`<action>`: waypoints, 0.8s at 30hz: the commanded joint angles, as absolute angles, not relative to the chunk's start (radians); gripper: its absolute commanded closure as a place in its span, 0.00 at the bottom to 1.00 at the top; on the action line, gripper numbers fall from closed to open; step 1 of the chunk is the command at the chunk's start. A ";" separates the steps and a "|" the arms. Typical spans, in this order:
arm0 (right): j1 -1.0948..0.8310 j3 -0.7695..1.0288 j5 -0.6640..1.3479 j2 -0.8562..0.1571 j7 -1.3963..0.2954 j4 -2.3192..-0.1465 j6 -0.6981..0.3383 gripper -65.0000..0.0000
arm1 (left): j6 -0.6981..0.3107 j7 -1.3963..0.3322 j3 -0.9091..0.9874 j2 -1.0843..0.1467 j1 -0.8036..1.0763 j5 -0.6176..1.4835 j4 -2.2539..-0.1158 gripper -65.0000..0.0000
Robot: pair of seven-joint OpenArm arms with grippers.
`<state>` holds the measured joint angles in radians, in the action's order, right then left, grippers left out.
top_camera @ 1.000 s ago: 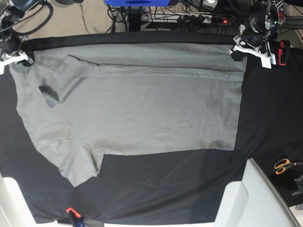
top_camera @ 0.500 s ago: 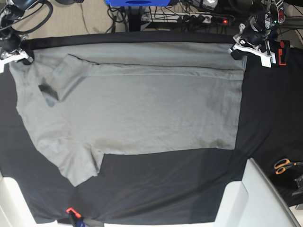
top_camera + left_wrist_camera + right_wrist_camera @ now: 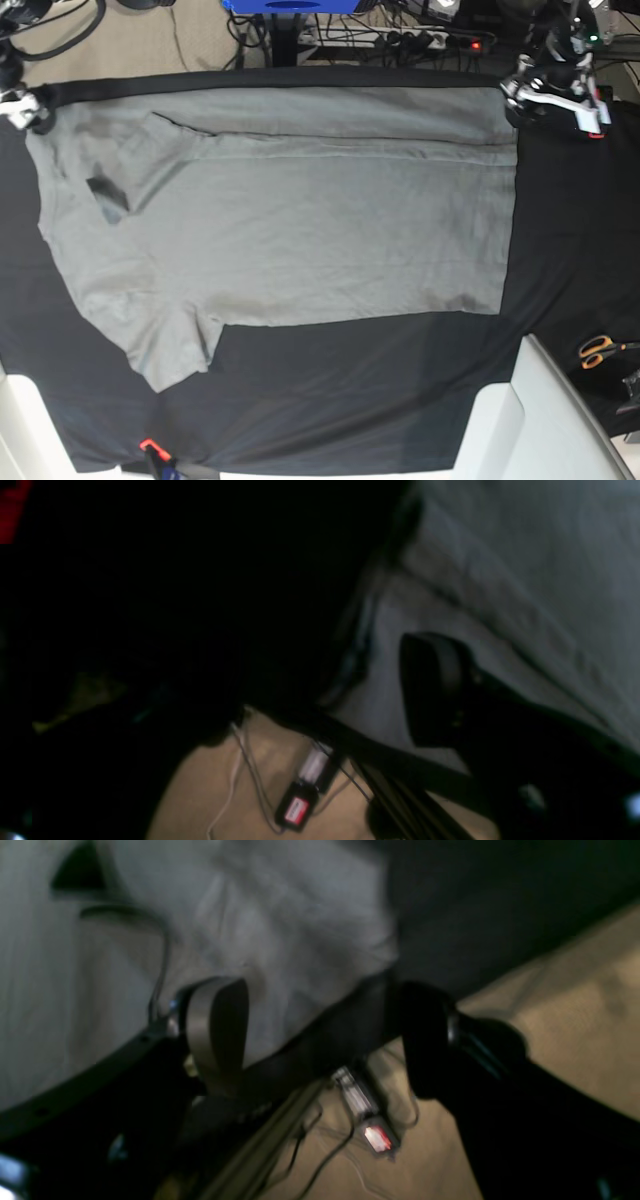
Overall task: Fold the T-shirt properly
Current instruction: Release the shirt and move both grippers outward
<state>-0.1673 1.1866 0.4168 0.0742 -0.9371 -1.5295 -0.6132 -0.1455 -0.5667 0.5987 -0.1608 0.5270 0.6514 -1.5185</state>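
I see the grey T-shirt (image 3: 280, 210) lying flat on my black tabletop (image 3: 380, 390), far edge folded over. Left claw (image 3: 553, 92) and right claw (image 3: 320, 1035) both gape open, holding nothing.

Left wrist view, dark and blurred. Plain grey cotton T-shirt (image 3: 525, 580) fills upper right, creased. One black gripper finger (image 3: 432, 685) sits above the fabric edge. Below: tan floor (image 3: 240, 785), loose cables (image 3: 250, 775).
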 commanded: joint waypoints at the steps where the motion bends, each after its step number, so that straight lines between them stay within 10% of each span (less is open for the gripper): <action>1: -0.160 1.184 0.440 0.053 -0.918 -1.563 -0.616 0.31 | -0.148 -0.544 0.644 -0.176 0.530 0.661 -1.560 0.22; 14: 0.236 0.518 0.435 -0.381 -0.440 -0.908 -0.608 0.31 | -0.170 -0.799 0.779 -0.292 0.421 0.661 -1.695 0.23; 24: 0.504 0.165 0.435 -0.469 0.039 -0.223 -0.487 0.31 | -0.378 -0.796 0.799 -0.288 0.481 0.654 -1.693 0.23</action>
